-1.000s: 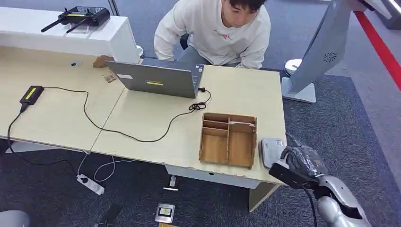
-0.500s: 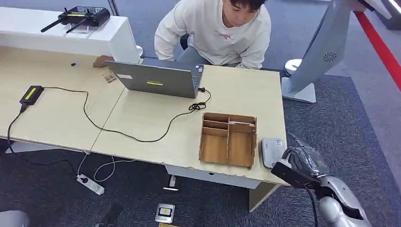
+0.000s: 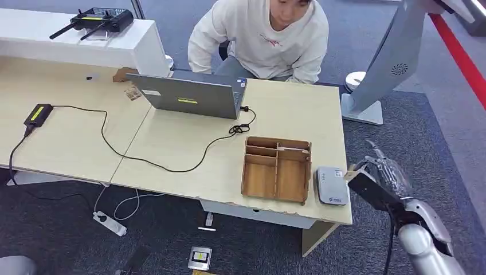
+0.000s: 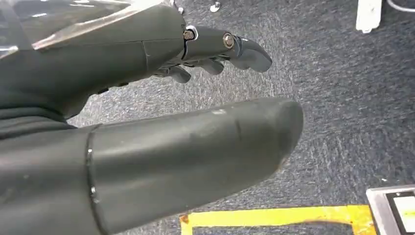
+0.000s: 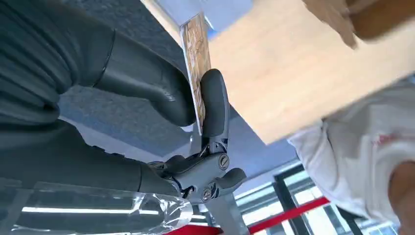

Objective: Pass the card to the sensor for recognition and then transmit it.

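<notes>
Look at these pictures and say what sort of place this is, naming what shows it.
Probably an office: a person sits at a pale wooden desk with an open laptop, and grey carpet covers the floor.

even, bright indoor light, soft shadows; the desk (image 3: 172,143) shows sharp, while the close wrist views blur at the far background.

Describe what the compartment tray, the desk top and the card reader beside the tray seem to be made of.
Compartment tray: thin unpainted wood, probably plywood; brown grain, slotted dividers, matte.
Desk top: pale wood-look laminate, likely; even grain, smooth, chipped white front edge.
Card reader: grey moulded plastic, apparently; rounded corners, slight sheen.
</notes>
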You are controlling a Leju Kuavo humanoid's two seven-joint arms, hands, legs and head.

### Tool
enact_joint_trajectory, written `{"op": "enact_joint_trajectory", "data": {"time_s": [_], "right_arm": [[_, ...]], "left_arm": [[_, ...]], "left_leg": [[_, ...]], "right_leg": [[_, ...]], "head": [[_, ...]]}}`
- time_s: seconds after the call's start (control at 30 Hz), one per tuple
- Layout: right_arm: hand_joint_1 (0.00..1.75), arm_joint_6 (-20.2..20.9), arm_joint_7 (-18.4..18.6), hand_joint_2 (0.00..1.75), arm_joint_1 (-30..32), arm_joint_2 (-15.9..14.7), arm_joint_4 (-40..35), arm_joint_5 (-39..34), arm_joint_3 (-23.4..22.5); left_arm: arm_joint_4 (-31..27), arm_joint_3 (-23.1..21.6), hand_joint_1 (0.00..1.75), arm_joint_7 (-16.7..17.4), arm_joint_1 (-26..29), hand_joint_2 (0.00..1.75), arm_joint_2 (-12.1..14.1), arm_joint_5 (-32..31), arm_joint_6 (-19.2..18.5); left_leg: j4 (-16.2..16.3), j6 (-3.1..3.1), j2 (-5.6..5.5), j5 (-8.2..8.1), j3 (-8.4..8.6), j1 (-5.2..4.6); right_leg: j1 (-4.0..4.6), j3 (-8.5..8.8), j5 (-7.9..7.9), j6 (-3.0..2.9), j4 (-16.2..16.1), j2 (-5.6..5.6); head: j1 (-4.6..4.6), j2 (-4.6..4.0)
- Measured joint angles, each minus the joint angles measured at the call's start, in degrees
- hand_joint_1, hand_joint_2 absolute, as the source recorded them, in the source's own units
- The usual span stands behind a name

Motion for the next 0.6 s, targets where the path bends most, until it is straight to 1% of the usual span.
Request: {"op": "enact_joint_trajectory", "data": {"time_s": [0.17, 0.27, 0.33, 0.37, 0.43, 0.53, 0.6], "right_arm": [[1.75, 1.40, 0.61, 1.75, -2.64, 0.64, -4.09, -0.37, -2.27], [1.75, 1.97, -0.51, 1.75, -3.41, 1.31, -5.67, -1.00, -3.08], [1.75, 2.67, -1.46, 1.75, -5.06, 2.25, -6.17, -1.11, -3.15], [1.75, 3.06, -1.86, 1.75, -6.24, 2.82, -6.15, -1.29, -3.15], [1.75, 4.11, -2.45, 1.75, -9.06, 4.41, -5.97, -1.57, -3.02], [1.75, 4.51, -3.28, 1.75, -14.40, 6.62, -3.83, -0.24, -2.56], [1.75, 3.81, -4.87, 1.75, -18.57, 8.06, -0.99, 0.79, -2.30]], "left_arm": [[0.00, 0.13, 0.00, -0.66, 0.09, 0.00, -0.44, 0.37, 0.50], [0.00, 0.44, 0.00, -0.77, 0.23, 0.00, -0.66, 1.27, 0.28], [0.00, 0.66, 0.00, -1.27, 0.22, 0.00, -0.29, 0.64, -2.51], [0.00, 0.68, 0.00, -1.44, 0.13, 0.00, 0.22, 0.37, -4.04], [0.00, 0.90, 0.00, -1.44, -0.15, 0.00, 1.07, 0.11, -5.40], [0.00, 1.18, 0.00, -1.07, -0.21, 0.00, 1.86, -1.06, -5.33], [0.00, 1.20, 0.00, -0.70, -0.19, 0.00, 1.92, -1.94, -5.03]], "left_leg": [[0.00, 0.00, 0.01, 0.00, 0.03, 0.00], [-0.01, 0.00, -0.01, 0.00, -0.01, 0.00], [-0.01, 0.00, 0.02, 0.01, 0.00, 0.01], [-0.01, -0.01, 0.01, 0.01, 0.01, 0.04], [-0.01, -0.04, 0.02, 0.04, 0.02, 0.06], [-0.02, -0.04, 0.02, 0.10, 0.00, 0.04], [-0.02, -0.07, 0.01, 0.12, -0.04, 0.05]], "right_leg": [[0.00, 0.02, 0.00, 0.00, 0.00, -0.01], [0.00, 0.03, 0.01, 0.00, 0.02, 0.00], [0.01, 0.01, 0.01, 0.00, 0.03, 0.03], [0.01, 0.02, 0.01, 0.00, 0.03, 0.03], [0.01, 0.02, 0.01, -0.01, 0.03, 0.03], [0.01, -0.01, 0.01, -0.01, 0.08, 0.01], [0.02, -0.02, 0.02, -0.02, 0.11, -0.01]], "head": [[0.00, 0.00], [0.00, 0.00], [-0.02, 0.00], [0.02, 0.00], [0.00, 0.00], [0.00, 0.00], [0.00, 0.00]]}}
